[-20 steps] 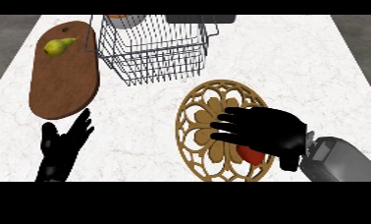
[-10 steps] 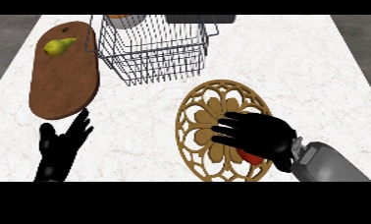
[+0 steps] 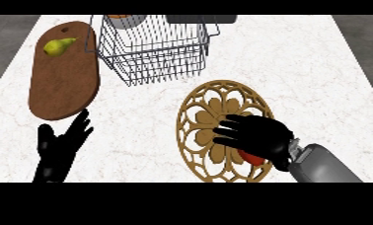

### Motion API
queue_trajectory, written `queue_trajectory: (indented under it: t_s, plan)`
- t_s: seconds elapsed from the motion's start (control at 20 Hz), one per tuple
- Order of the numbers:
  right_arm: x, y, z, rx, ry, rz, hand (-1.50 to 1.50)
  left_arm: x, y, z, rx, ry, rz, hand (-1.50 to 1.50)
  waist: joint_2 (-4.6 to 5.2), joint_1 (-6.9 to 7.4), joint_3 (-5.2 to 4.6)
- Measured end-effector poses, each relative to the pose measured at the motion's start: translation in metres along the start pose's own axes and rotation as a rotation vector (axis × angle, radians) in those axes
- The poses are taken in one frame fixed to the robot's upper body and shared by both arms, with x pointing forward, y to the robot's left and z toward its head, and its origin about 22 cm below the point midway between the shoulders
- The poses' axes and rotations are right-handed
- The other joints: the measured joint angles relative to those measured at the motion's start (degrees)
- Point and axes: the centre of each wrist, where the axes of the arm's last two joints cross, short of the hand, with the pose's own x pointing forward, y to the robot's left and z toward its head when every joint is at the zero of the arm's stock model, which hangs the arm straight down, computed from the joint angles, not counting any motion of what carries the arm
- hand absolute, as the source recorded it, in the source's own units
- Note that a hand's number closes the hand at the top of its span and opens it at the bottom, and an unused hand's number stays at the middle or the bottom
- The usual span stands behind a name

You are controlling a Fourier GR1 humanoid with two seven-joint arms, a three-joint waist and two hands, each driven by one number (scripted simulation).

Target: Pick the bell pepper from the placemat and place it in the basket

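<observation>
On the marbled counter (image 3: 306,71), 1 right robot hand (image 3: 258,136) extended over 1 red bell pepper (image 3: 253,158) on 1 round, lattice-cut placemat (image 3: 198,120); 1 wire basket (image 3: 157,51) stood apart. The left robot hand (image 3: 62,146) rested open.

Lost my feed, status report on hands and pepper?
Right hand extended over bell pepper on placemat. Left hand open, resting lower left. Wire basket unobstructed.
</observation>
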Motion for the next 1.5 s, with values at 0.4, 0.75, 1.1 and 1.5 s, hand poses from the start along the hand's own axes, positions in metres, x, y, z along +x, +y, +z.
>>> queue_trajectory:
  t_s: [0.4, 0.75, 1.1, 1.5]
  plan:
    - [-0.005, 0.005, -0.013, -0.026, -0.034, 0.066, 1.50, 0.002, -0.008, 0.002, 0.004, 0.006, 0.001, 0.00, -0.03, 0.10, -0.10]
    - [-0.005, 0.005, -0.019, -0.074, -0.067, 0.149, 1.50, 0.004, -0.006, 0.003, 0.001, 0.010, 0.001, 0.00, -0.03, 0.03, -0.16]
    - [0.046, -0.013, -0.075, -0.127, 0.242, -0.032, 1.50, 0.005, -0.006, 0.004, 0.006, 0.020, -0.003, 0.00, -0.35, -0.39, -0.68]
    - [0.072, -0.035, -0.083, -0.339, 0.553, -0.192, 1.50, 0.010, -0.012, 0.002, -0.026, 0.001, -0.011, 0.00, 0.36, 2.17, -0.17]
